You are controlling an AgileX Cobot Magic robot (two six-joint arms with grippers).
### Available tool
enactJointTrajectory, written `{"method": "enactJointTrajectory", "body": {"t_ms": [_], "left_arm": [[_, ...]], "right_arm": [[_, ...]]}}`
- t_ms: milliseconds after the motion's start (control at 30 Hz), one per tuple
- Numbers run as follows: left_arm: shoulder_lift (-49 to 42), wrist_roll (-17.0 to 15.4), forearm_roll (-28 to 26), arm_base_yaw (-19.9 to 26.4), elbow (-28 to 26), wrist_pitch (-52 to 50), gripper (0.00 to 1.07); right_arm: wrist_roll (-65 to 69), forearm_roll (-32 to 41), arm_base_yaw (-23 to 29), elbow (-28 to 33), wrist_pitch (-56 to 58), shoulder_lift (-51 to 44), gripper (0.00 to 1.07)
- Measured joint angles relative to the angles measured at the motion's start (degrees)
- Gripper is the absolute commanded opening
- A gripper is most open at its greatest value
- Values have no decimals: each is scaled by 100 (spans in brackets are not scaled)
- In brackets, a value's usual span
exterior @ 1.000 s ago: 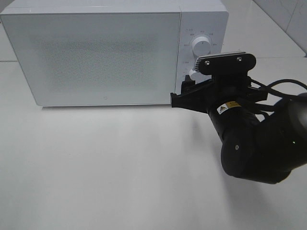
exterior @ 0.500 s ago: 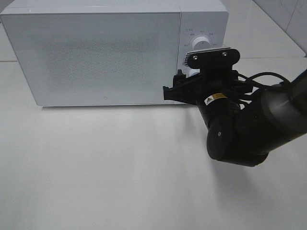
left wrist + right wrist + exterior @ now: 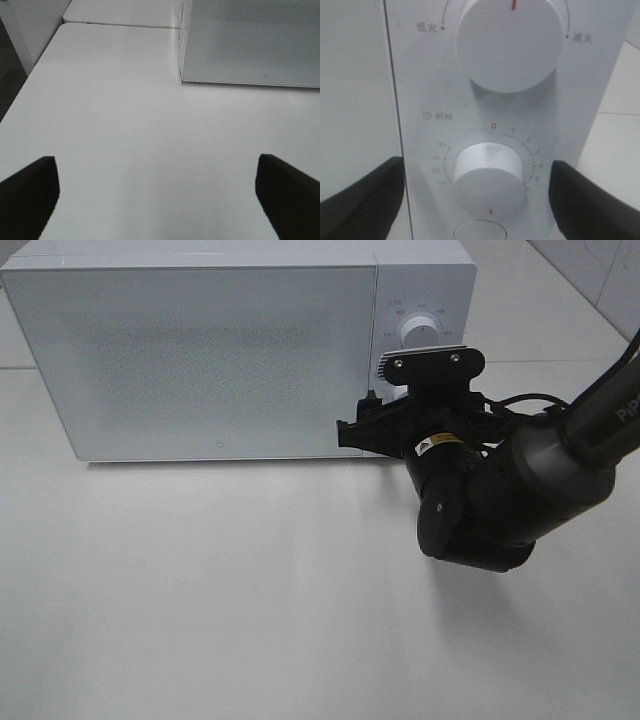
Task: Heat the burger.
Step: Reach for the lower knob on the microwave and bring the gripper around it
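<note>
Two grippers on my feeds, both w/ jaws spread wide, neither pinching anything; right gripper (image 3: 476,197) is up close to the microwave (image 3: 200,350), facing its control panel (image 3: 420,75), which sits to the right of the closed door (image 3: 120,300); in the right wrist view its black fingers (image 3: 592,205) sit either side of the lower knob (image 3: 487,175), apart from it, no contact that I can see; that knob has a number scale around it w/ a red 0 at top, and a small red tick (image 3: 491,212) low on its face; upper knob (image 3: 509,42) sits above it, bigger, w/ a red line at its top edge; a rounded button (image 3: 480,231) shows just under the lower knob, partly cut off by the frame; from the high cam the right arm (image 3: 500,500) comes in from the right edge, low over the table (image 3: 200,590), wrist aimed at the panel's lower half; left gripper (image 3: 157,195) is out of the high cam's frame; its wrist view shows it over bare white table, fingers (image 3: 27,195) far apart, the microwave's door-side corner ahead, near but not touching; door is frosted, can't see thru it; burger shows in none of my feeds, so I can't tell where it is.
</note>
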Motion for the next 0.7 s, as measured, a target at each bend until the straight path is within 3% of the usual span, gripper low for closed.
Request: {"method": "enactJointTrajectory", "body": {"t_ms": [467,700], "left_arm": [[0,0,0,0,0,0,100],[0,0,0,0,0,0,100]], "right_arm": [[11,23,-74,-252,183,212,76],[11,57,-86,-252,195,218,71]]}}
